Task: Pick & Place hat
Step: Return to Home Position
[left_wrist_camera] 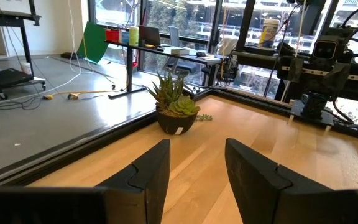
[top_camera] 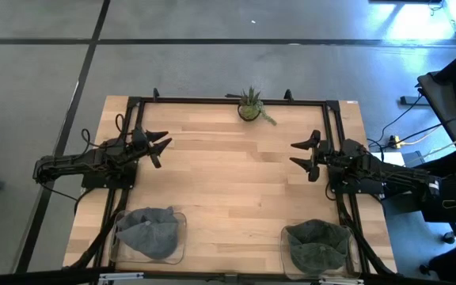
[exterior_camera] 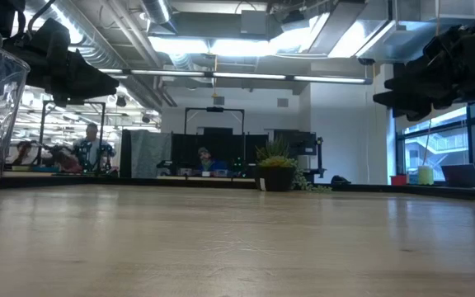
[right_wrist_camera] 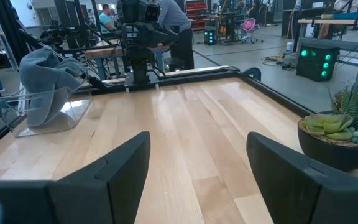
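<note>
A grey cap (top_camera: 149,229) lies bunched inside the left transparent bin (top_camera: 183,237) at the lower left of the high view. A dark cap (top_camera: 317,244) fills the right transparent bin (top_camera: 284,247) at the lower right. Both bins sit on the near edge of the wooden tabletop (top_camera: 228,186). The left end effector (top_camera: 163,149) hangs over the tabletop's left side, empty, its fingers partly open and well apart from its bin. The right end effector (top_camera: 294,154) hangs opposite over the right side, also empty and partly open. A small potted plant (top_camera: 249,107) stands at the middle of the far edge.
</note>
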Robot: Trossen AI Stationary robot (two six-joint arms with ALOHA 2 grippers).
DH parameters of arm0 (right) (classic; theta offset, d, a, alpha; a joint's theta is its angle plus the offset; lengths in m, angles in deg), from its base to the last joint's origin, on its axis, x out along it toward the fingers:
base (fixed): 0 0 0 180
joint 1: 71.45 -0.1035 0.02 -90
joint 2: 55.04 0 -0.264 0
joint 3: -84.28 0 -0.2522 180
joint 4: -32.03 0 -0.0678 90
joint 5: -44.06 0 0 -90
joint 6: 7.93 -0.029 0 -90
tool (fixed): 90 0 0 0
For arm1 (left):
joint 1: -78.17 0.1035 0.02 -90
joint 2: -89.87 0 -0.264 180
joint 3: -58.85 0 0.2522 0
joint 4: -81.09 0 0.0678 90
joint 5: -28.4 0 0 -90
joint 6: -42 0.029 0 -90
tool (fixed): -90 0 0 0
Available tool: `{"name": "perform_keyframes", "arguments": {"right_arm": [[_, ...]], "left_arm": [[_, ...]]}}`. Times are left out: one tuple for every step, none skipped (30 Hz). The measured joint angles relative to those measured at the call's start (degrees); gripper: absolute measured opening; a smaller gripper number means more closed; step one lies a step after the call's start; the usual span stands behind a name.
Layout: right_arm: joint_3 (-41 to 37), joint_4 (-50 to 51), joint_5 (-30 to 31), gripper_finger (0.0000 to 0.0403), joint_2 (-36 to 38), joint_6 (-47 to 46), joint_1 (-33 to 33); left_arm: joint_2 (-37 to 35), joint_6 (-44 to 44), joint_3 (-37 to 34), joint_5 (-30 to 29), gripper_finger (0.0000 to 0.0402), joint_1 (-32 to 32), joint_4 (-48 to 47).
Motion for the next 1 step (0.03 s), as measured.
{"name": "perform_keyframes", "arguments": {"right_arm": [[0.00,0.00,0.00,0.0266,0.00,0.00,0.00]], "left_arm": [[0.00,-0.02,0.00,0.00,0.0150,0.00,0.00]]}}
